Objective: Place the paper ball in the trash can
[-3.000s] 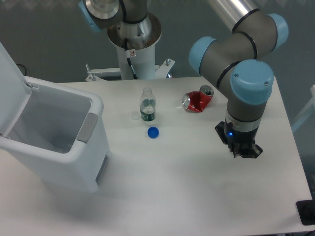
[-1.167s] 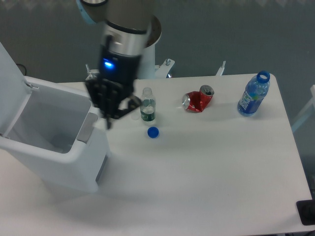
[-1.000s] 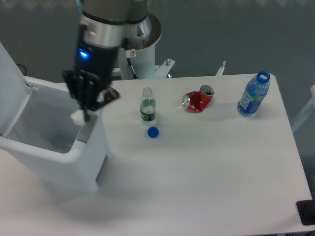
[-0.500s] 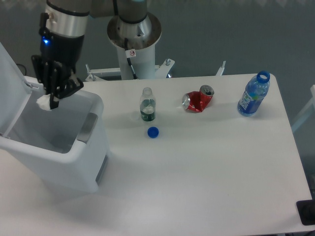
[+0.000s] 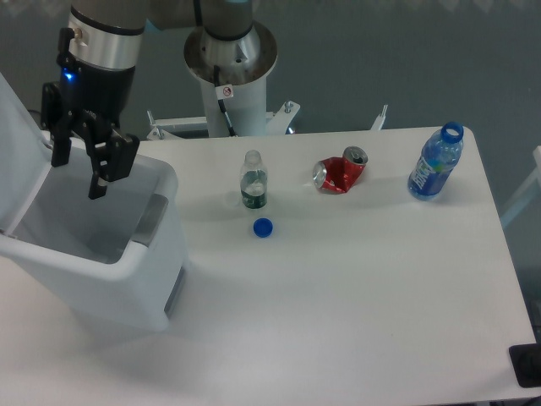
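The trash can (image 5: 127, 288) is a large white bin at the table's left, with its lid (image 5: 15, 148) swung up and back. My gripper (image 5: 76, 176) hangs over the bin's open mouth. Its two black fingers (image 5: 95, 182) are spread apart, and nothing shows between them. The paper ball is not visible anywhere; the inside of the bin shows only pale walls and floor.
A small clear bottle (image 5: 254, 181) stands mid-table with a blue bottle cap (image 5: 263, 227) just in front of it. A crushed red can (image 5: 340, 172) lies to the right, and a blue bottle (image 5: 436, 162) stands near the far right edge. The robot's base column (image 5: 230, 76) rises behind the table.
The gripper carried the white paper ball leftward from the table's right side to over the bin. Half a second ago it still held the ball; now the fingers are open and the ball is gone.
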Robot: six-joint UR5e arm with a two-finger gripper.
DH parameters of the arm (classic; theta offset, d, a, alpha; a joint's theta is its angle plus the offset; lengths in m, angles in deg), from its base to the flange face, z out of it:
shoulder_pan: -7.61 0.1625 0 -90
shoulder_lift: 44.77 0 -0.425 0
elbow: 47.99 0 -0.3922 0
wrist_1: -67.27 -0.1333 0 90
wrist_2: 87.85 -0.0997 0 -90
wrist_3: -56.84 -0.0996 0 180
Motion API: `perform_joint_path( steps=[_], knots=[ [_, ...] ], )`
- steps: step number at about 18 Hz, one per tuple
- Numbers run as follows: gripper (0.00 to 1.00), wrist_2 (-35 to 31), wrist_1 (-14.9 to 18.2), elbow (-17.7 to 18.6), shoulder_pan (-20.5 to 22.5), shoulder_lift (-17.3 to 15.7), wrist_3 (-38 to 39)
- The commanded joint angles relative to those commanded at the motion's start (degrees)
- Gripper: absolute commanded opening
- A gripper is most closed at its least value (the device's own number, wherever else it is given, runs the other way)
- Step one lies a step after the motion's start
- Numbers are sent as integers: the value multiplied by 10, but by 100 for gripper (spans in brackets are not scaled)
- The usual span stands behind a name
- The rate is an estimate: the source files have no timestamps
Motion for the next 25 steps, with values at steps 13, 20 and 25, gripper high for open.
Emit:
perform_joint_path(
  steps=[13,20,25],
  knots=[
    [100,-1,-23,-6,171,45,-20],
    [100,-96,-40,-1,220,97,-145],
    [100,-140,-39,1,243,134,-214]
  ],
)
